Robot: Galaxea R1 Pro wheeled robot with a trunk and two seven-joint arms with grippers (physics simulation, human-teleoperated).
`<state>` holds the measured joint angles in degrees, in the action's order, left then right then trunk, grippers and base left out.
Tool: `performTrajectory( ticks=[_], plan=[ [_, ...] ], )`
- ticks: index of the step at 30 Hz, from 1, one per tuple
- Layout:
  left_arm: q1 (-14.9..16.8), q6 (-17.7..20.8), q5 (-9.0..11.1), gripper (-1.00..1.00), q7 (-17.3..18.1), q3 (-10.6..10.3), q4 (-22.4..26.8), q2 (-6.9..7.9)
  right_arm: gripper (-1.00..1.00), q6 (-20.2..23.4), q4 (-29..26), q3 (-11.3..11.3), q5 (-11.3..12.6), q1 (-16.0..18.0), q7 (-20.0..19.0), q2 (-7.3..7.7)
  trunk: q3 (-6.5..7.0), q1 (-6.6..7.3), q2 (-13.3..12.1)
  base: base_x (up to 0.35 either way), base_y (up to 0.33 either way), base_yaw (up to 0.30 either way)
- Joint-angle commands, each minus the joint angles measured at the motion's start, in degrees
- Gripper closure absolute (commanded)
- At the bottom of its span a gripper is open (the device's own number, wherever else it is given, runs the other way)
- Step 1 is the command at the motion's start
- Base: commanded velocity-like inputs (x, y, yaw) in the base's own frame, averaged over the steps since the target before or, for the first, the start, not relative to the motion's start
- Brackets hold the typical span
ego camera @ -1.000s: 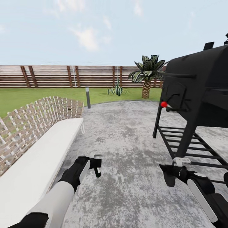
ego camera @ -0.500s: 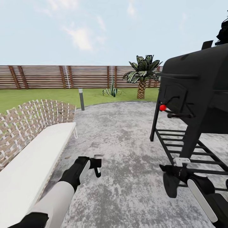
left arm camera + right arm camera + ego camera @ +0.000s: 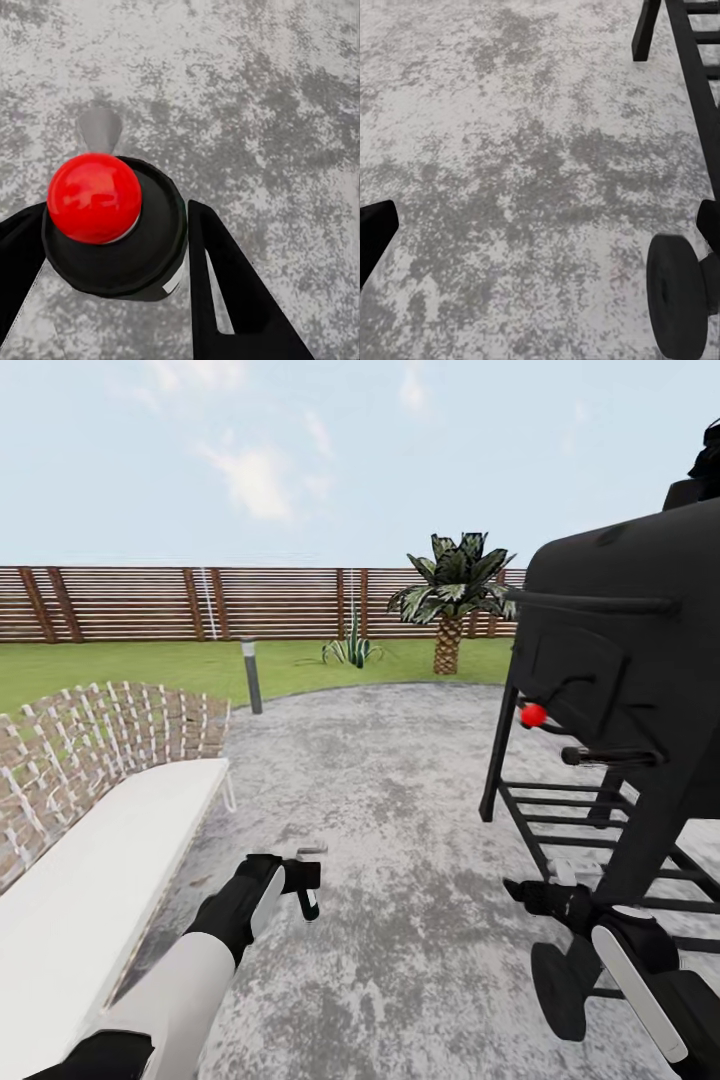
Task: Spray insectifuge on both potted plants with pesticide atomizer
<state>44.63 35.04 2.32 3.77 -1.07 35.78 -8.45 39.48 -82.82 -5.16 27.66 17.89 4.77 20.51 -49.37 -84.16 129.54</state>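
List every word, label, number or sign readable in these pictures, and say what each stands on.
None can be read.
The pesticide atomizer in the left gripper shows a sliver of white label, with no print visible.
The black grill, fence and bollard lamp bear no visible text.

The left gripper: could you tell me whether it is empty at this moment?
No, the left gripper holds the pesticide atomizer between its fingers, the red top facing the wrist camera.
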Motion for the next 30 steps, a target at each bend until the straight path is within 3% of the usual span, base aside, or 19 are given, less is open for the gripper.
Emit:
performTrajectory(
  ticks=[1,30],
  plan=[
    [0.0,0.3,0.2,1.0,0.0,-0.1,0.1,0.02,-1.0,0.2,-0.1,-0.1,0.6,0.0,0.5,0.06,-0.06,-0.03,0.0,0.336,0.0,0.0],
    [0.0,0.3,0.2,1.0,0.0,-0.1,0.1,0.02,-1.0,0.2,0.0,0.0,0.6,0.0,0.5,0.14,-0.06,-0.03,0.0,0.324,0.022,0.0]
  ],
)
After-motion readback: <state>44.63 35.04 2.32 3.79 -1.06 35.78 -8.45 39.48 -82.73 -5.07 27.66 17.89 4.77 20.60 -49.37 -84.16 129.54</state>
